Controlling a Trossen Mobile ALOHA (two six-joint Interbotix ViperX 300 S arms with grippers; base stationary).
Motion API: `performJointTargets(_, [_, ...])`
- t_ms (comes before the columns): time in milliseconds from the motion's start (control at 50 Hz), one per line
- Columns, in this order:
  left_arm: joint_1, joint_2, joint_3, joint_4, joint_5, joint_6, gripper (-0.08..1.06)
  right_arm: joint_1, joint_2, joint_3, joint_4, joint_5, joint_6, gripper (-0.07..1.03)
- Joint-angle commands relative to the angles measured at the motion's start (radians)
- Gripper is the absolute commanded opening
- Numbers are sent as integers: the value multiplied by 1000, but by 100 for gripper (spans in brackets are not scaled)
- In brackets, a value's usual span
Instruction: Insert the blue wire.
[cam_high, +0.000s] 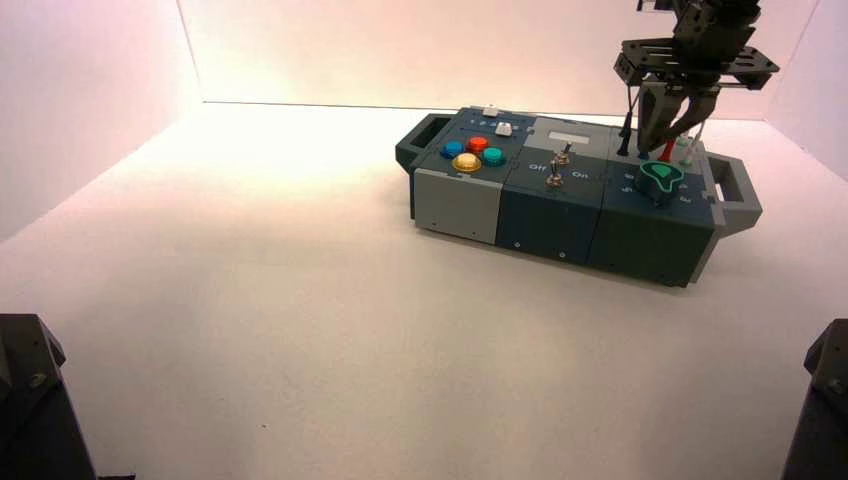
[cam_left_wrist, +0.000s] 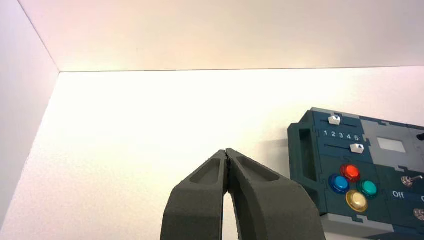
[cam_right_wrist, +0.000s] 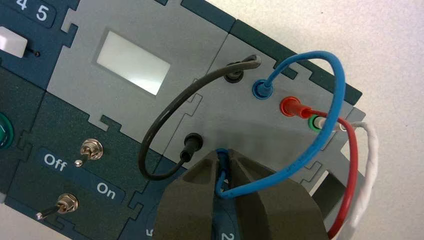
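The blue wire (cam_right_wrist: 336, 95) loops up from a blue socket (cam_right_wrist: 261, 90) on the box's grey wire panel (cam_right_wrist: 240, 125). Its free end, a darker blue plug (cam_right_wrist: 223, 159), is pinched between my right gripper's fingertips. My right gripper (cam_right_wrist: 223, 156) holds the plug tip at the panel, next to the black wire's near plug (cam_right_wrist: 190, 146). The fingers hide the socket under the plug. In the high view the right gripper (cam_high: 668, 135) points down at the box's far right corner. My left gripper (cam_left_wrist: 227, 152) is shut and empty, well to the left of the box.
A black wire (cam_right_wrist: 160, 120) has both ends plugged into the panel. A red wire (cam_right_wrist: 351, 165) and a white wire (cam_right_wrist: 371, 160) loop beside the blue one. Two toggle switches (cam_right_wrist: 91, 150), a green knob (cam_high: 659, 178) and coloured buttons (cam_high: 477, 152) sit on the box.
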Motion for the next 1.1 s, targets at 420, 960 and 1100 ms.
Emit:
performJointTargets(420, [2,-6,-31,2,-8,5,-3,-5,2,-17,-2,-8,0,15])
performJointTargets(960, [2,-5,-35,2,-8,5,-3,-5,-37,-43,-2,57,-3,21])
performJointTargets(1100, [2,-6,-34,2,-8,5,-3,-5,-41,-52,-2,69,-2,21])
